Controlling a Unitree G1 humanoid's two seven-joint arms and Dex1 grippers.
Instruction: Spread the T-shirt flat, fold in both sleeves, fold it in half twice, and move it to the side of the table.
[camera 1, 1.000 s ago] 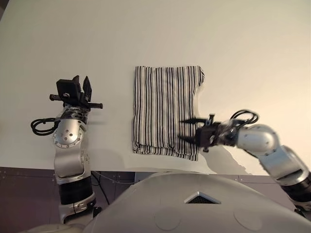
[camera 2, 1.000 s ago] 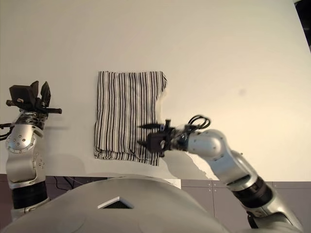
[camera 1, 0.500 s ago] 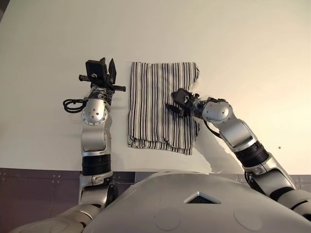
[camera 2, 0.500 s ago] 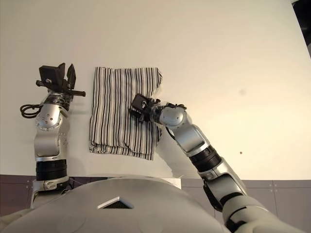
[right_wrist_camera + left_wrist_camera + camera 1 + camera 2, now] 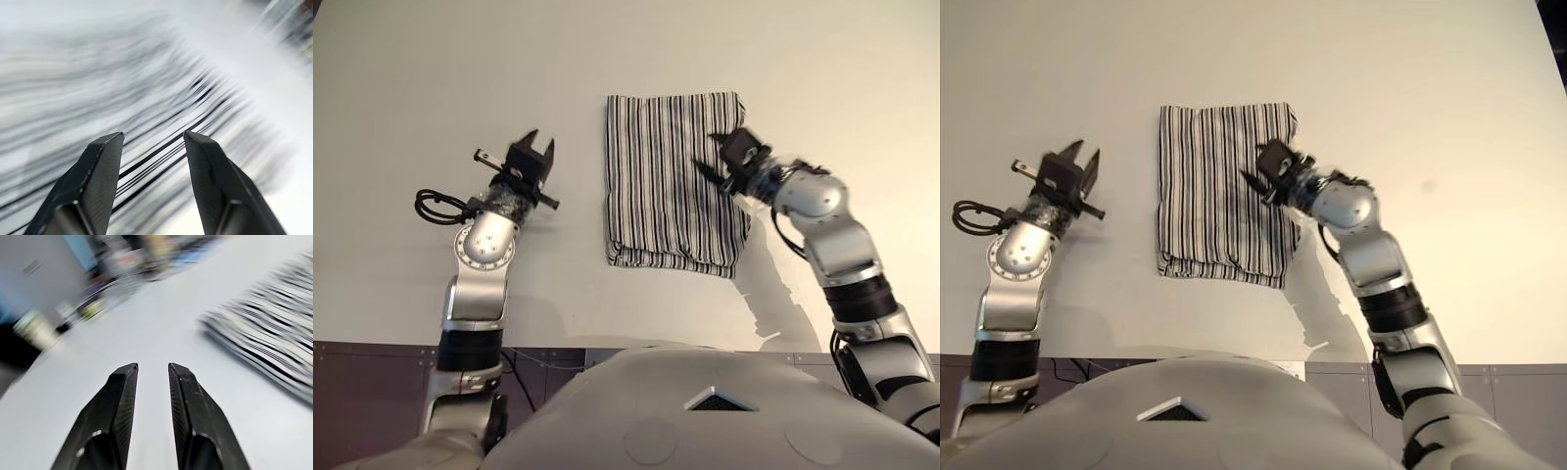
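Observation:
The black-and-white striped T-shirt (image 5: 666, 181) lies folded into a thick rectangle on the white table (image 5: 607, 49). Its layered edge faces the table's near side. My right gripper (image 5: 710, 154) is over the shirt's right part, fingers open and pointing left over the cloth. In the right wrist view the stripes (image 5: 146, 88) pass close under the open right gripper (image 5: 154, 134), with nothing pinched. My left gripper (image 5: 540, 142) stands open over bare table, a short way left of the shirt. In the left wrist view the shirt's edge (image 5: 274, 342) lies beyond the left gripper (image 5: 152, 367).
The table's front edge (image 5: 558, 343) runs just below the shirt and both arms. Bare table stretches far behind the shirt and to its right (image 5: 862, 88). A black cable loop (image 5: 435, 208) hangs off my left wrist.
The shirt has slid to the right and farther away on the table, and my right gripper has moved with it. My left gripper has turned and now stands farther from the shirt's edge.

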